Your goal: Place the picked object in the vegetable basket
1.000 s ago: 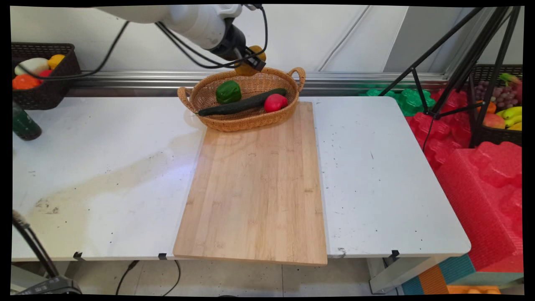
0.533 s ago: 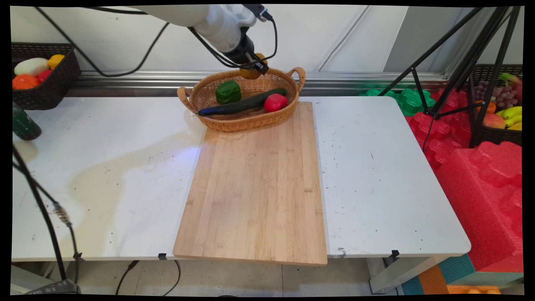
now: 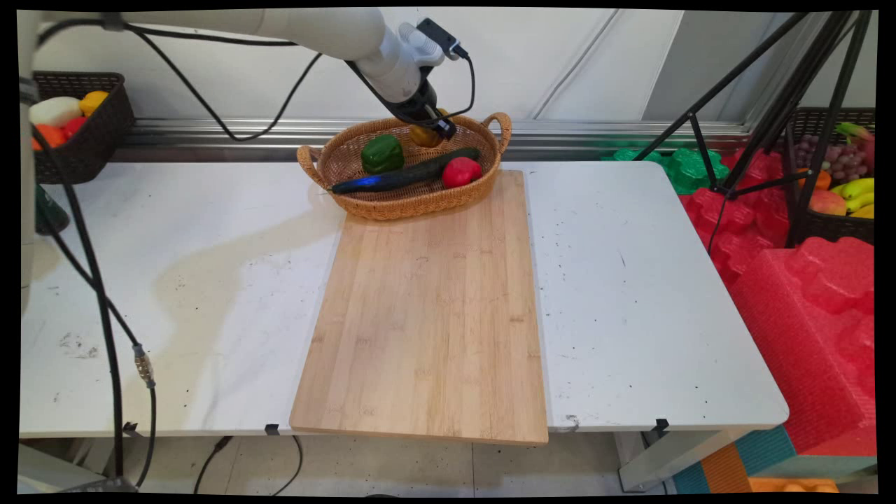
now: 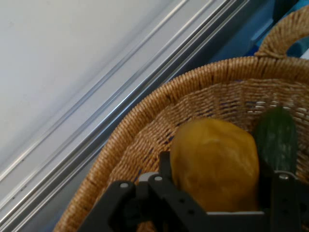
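Holding yellow fruit in basket, w/ cucumber

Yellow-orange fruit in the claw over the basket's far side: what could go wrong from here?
1. The yellow-orange fruit sits right beside the cucumber; set down there, it may land on the cucumber's end and roll.
2. The claw hangs close to the wicker basket back rim, so a low move could snag the weave.

Bright, even light falls from above on my white table, and my arm throws a soft brownish shadow across its left half. From my hand, the basket weave looks slightly soft.
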Robot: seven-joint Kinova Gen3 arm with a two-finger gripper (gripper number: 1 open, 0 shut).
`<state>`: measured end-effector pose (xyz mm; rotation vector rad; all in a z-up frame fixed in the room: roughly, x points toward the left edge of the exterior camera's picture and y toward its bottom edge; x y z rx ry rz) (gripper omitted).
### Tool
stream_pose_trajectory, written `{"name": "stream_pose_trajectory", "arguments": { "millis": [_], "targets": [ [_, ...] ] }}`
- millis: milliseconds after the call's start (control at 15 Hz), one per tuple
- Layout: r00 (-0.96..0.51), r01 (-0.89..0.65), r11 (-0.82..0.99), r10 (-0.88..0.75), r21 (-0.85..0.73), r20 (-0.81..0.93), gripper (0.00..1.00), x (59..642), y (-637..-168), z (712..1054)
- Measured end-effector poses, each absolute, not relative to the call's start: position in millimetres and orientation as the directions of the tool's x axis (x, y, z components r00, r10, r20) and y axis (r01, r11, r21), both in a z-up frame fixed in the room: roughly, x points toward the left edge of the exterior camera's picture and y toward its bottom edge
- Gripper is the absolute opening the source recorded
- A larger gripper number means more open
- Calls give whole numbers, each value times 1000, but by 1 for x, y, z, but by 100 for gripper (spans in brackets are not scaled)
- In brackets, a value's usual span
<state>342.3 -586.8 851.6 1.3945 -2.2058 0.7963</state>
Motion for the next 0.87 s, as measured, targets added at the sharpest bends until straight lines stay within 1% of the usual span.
{"name": "stream_pose_trajectory", "arguments": {
  "millis": [533,600,867],
  "targets": [
    [-411,-911,336,-694,-240,590,0,343,-608,830],
    [-411,-911,336,-695,-240,590,100,343,-609,829],
    [-412,-911,338,-694,-238,590,100,342,-609,825]
  ]
}}
